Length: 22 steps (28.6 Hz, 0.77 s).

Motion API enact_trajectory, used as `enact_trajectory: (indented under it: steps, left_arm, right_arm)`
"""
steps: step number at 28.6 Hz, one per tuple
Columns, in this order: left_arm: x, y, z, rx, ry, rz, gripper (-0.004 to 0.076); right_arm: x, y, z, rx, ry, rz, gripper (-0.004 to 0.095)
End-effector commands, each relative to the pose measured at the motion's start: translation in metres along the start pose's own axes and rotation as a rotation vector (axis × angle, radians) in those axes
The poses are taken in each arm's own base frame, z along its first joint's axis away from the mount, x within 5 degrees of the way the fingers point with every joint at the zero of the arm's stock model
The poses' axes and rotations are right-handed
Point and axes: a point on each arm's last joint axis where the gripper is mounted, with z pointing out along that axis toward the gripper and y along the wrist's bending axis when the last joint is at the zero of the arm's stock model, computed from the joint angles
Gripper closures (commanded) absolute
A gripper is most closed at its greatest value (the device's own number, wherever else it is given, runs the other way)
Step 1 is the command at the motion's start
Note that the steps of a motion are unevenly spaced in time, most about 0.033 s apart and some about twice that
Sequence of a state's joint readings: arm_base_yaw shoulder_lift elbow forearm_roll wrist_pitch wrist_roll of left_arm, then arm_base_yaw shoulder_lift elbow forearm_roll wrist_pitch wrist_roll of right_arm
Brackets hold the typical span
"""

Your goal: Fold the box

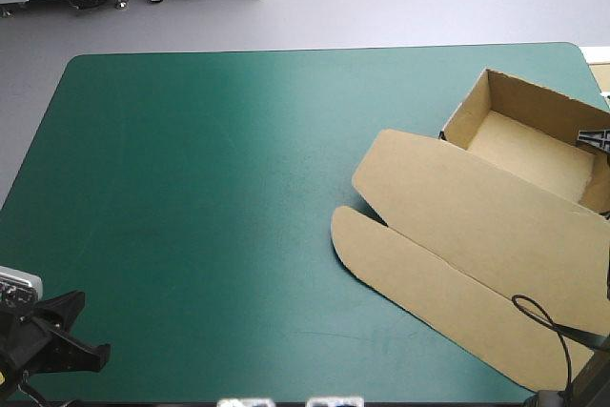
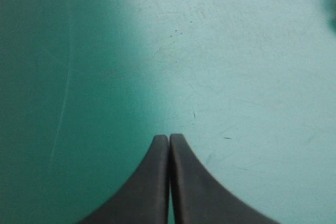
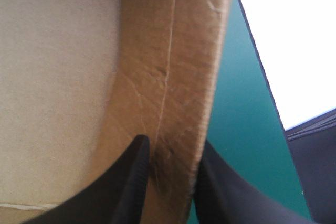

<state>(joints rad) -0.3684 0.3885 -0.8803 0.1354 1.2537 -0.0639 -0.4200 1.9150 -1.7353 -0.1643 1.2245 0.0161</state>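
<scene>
The right gripper (image 3: 174,142) is opening around the box (image 1: 457,226), seemingly its right wall; this open tray, lid flat, sits at the far right corner of the table (image 1: 191,188). The left gripper (image 2: 169,136) hangs closed over the near left corner.

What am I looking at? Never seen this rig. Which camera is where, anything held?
A two-armed robot working over a teal-green table cover. One picture looks down from above and behind it; the other two come from a camera on each wrist, looking along that gripper. On the cover, toward the right, lies a brown box: an open tray with its lid flat. The left gripper is shut on nothing, over bare cover. The right gripper is opening with a tray wall between its black fingers.
</scene>
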Motion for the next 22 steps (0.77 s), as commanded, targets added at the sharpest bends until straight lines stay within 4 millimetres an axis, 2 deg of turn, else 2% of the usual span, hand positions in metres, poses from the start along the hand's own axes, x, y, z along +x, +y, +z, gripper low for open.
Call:
enact_trajectory:
  steps: [1, 4, 8, 11, 15, 17, 20, 21, 22]
  left_arm:
    - [-0.008, 0.003, -0.003, -0.023, -0.036, 0.005, 0.0733]
    - [-0.008, 0.003, -0.003, -0.024, -0.036, 0.005, 0.0733]
    - [-0.008, 0.002, -0.003, -0.021, -0.036, 0.014, 0.0733]
    - [-0.008, 0.002, -0.003, -0.018, -0.035, 0.013, 0.0733]
    - [-0.008, 0.001, -0.003, -0.011, -0.040, 0.008, 0.0733]
    - [-0.008, 0.001, -0.003, -0.009, -0.040, 0.008, 0.0733]
    - [-0.009, 0.001, -0.001, -0.006, -0.057, 0.011, 0.0733]
    - [-0.009, 0.000, 0.002, -0.004, -0.058, 0.011, 0.0733]
    - [-0.008, 0.000, 0.005, -0.003, -0.055, 0.013, 0.0733]
  right_arm:
    - [0.002, -0.008, -0.031, 0.018, -0.061, -0.001, 0.0485]
    - [0.007, -0.009, -0.052, -0.011, -0.109, 0.016, 0.0480]
    - [0.020, -0.014, -0.094, -0.013, -0.208, 0.032, 0.0480]
    - [0.036, -0.013, -0.132, -0.071, -0.303, 0.056, 0.0480]
    - [0.068, -0.003, -0.190, -0.238, -0.458, 0.028, 0.0516]
    - [0.092, 0.005, -0.220, -0.321, -0.532, 0.021, 0.0601]
    - [0.137, 0.017, -0.250, -0.387, -0.615, -0.064, 0.0848]
    - [0.157, 0.021, -0.257, -0.400, -0.640, -0.106, 0.0926]
    - [0.172, 0.023, -0.261, -0.413, -0.654, -0.124, 0.0916]
